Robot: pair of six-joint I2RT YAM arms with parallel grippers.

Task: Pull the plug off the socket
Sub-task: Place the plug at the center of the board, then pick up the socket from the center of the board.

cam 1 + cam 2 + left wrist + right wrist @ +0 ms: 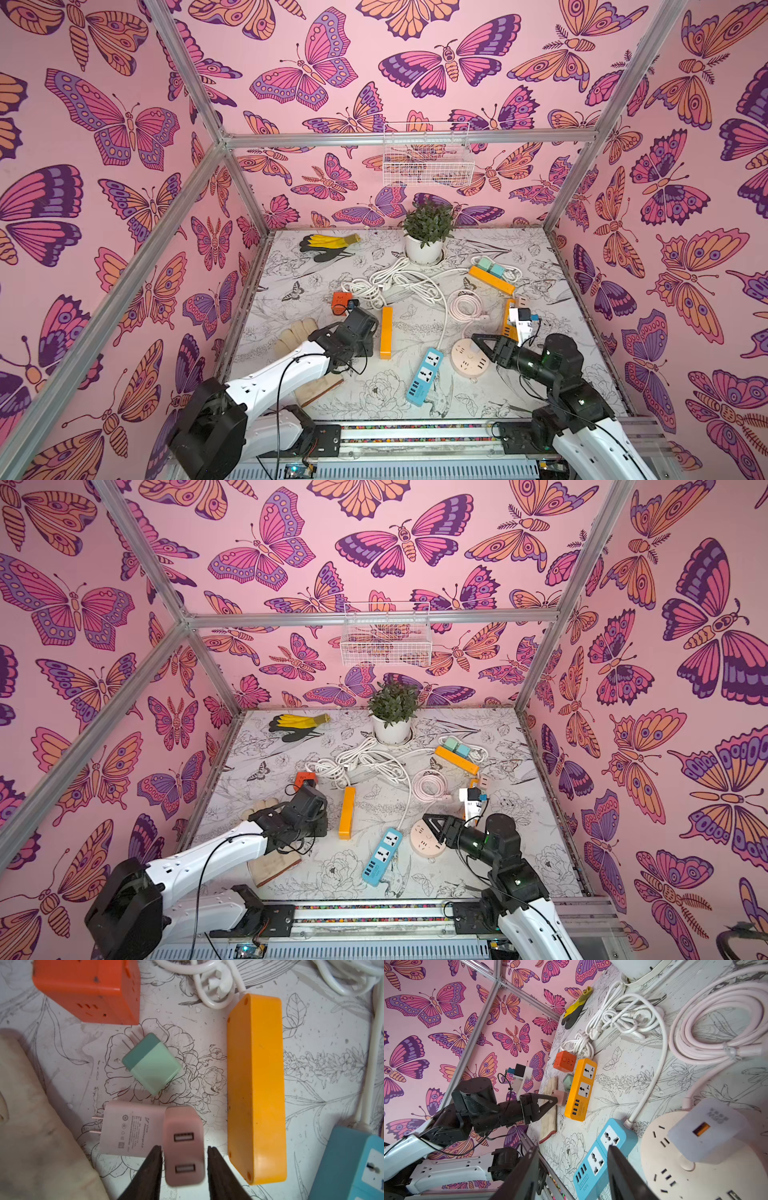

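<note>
My left claw point(183, 1147) flanks the pink charger point(184, 1154); whether it pinches, I cannot tell. My right claw point(573, 1146) stands spread.

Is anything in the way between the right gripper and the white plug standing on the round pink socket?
Nothing visible is. The right gripper is open and empty, and the white plug stands on the round pink socket close beside its fingers. The blue power strip lies beside the socket, not between them.
</note>
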